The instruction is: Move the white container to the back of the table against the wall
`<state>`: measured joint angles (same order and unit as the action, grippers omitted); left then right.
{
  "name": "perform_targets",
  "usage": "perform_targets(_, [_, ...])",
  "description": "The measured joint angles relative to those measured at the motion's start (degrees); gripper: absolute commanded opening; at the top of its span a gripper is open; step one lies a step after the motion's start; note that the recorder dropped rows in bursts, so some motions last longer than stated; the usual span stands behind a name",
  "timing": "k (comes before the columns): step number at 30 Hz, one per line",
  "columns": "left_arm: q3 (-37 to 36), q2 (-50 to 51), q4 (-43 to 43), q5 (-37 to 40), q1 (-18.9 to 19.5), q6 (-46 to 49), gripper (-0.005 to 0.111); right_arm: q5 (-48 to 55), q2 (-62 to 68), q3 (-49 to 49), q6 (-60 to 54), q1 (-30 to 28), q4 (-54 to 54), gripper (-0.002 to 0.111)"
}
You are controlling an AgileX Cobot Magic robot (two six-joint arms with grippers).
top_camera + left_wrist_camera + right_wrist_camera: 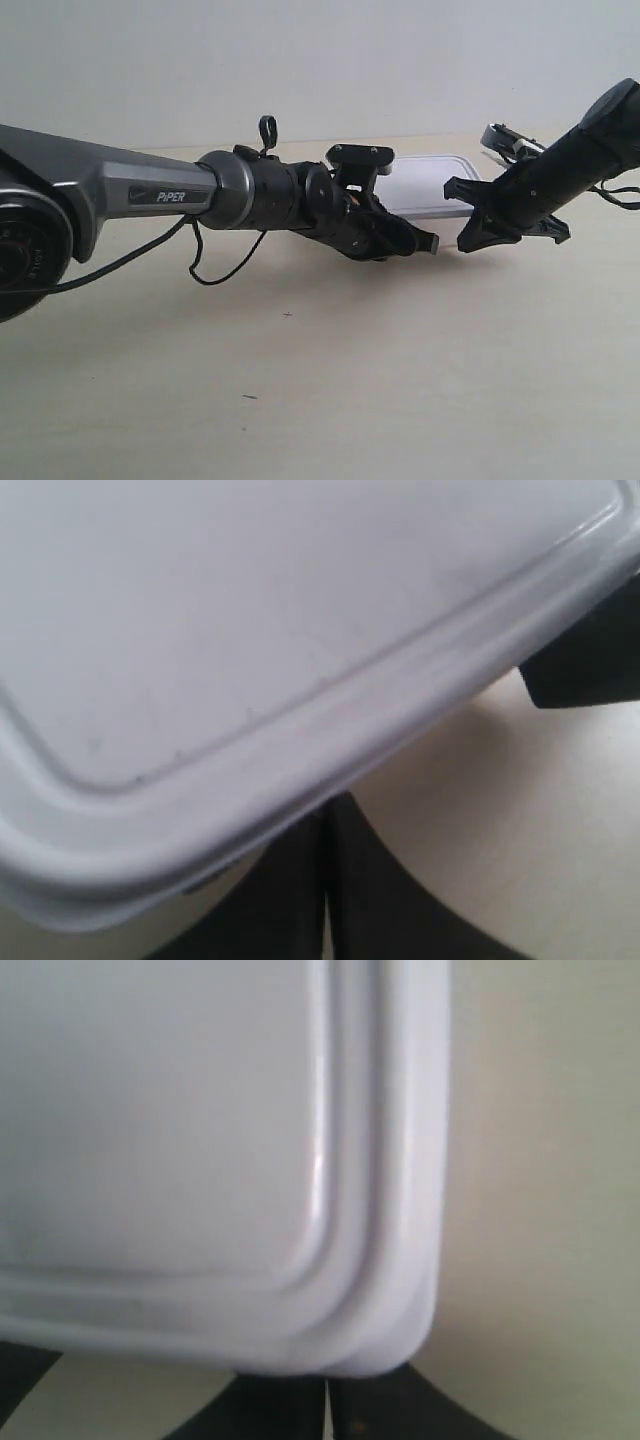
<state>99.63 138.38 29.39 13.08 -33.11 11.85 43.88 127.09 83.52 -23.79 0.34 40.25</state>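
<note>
The white container (pixel 432 183) lies flat with its lid on, at the far side of the table (pixel 350 390), close to the wall (pixel 300 60). The arm at the exterior view's left reaches over the table, and its gripper (pixel 428 243) is at the container's near edge. The arm at the exterior view's right has its gripper (pixel 466 216) at the near right corner. In the left wrist view my left gripper (pixel 328 812) is shut, its tips against the long rim of the container (pixel 250 630). My right gripper (pixel 327 1385) is shut against a rounded corner of the container (pixel 200 1140).
A loose black cable (pixel 215 268) hangs under the arm at the exterior view's left, just above the table. The other gripper (pixel 590 665) shows as a dark shape beside the container in the left wrist view. A few dark specks (pixel 248 397) mark the near table.
</note>
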Motion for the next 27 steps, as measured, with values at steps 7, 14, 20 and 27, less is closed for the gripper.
perform_targets(7, [7.1, 3.7, -0.2, 0.4, 1.6, 0.0, 0.000, 0.6, 4.2, 7.3, -1.1, 0.0, 1.5, 0.000])
perform_targets(14, [12.5, 6.1, -0.4, 0.4, 2.9, 0.0, 0.000, 0.8, 7.3, 12.5, -2.2, 0.0, 2.5, 0.000])
perform_targets(20, [13.4, 7.0, -0.4, -0.1, 3.6, 0.0, 0.000, 1.0, 10.3, 17.7, -2.6, 0.8, 3.4, 0.000])
perform_targets(27, [15.4, 9.0, -0.6, -1.2, 3.8, 0.0, 0.000, 0.8, 13.4, 22.3, -2.6, 2.7, 4.1, 0.000])
